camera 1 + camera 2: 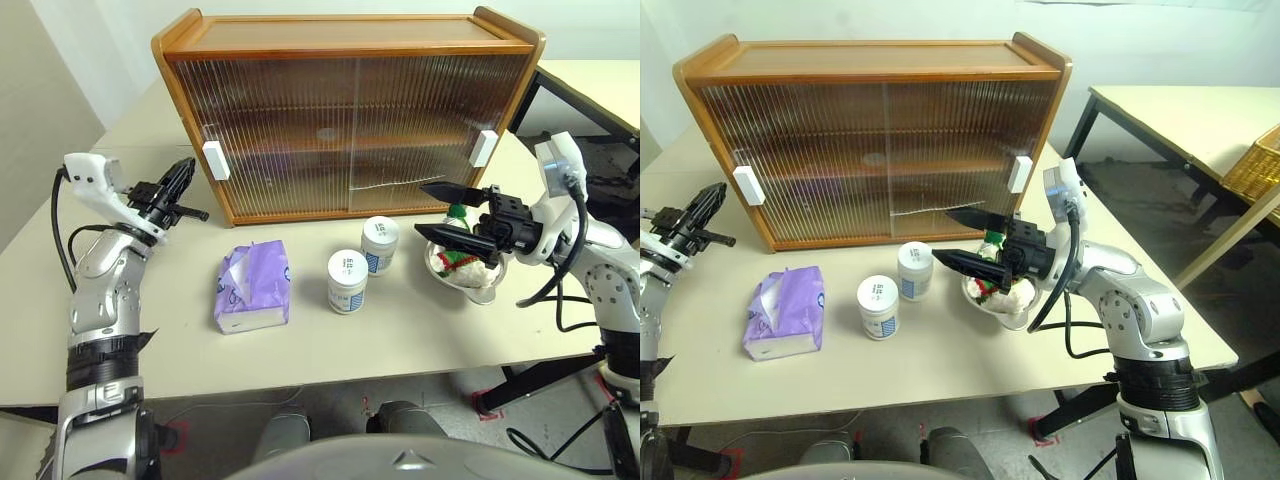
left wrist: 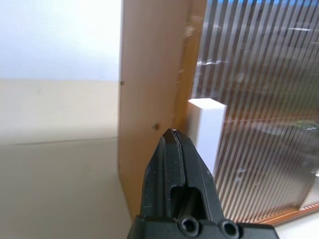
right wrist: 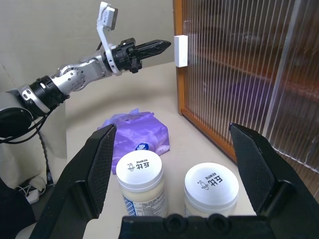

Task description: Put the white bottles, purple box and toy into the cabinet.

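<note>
The wooden cabinet (image 1: 350, 35) stands at the back of the table with both ribbed doors closed. My left gripper (image 1: 187, 166) is shut and empty, its tip close to the left door's white handle (image 2: 205, 130) without touching it. Two white bottles (image 1: 347, 281) (image 1: 380, 245) stand in front of the cabinet, and the purple box (image 1: 253, 286) lies to their left. The toy (image 1: 462, 262) sits in a clear glass bowl (image 1: 478, 290) on the right. My right gripper (image 1: 432, 211) is open above the bowl's left side, pointing left toward the bottles, with nothing between its fingers.
The table's front edge (image 1: 300, 375) runs just below the box and bottles. A second table (image 1: 1180, 110) stands to the right across a gap, with a wicker basket (image 1: 1255, 165) beyond it. The right door's handle (image 1: 484, 148) is behind my right gripper.
</note>
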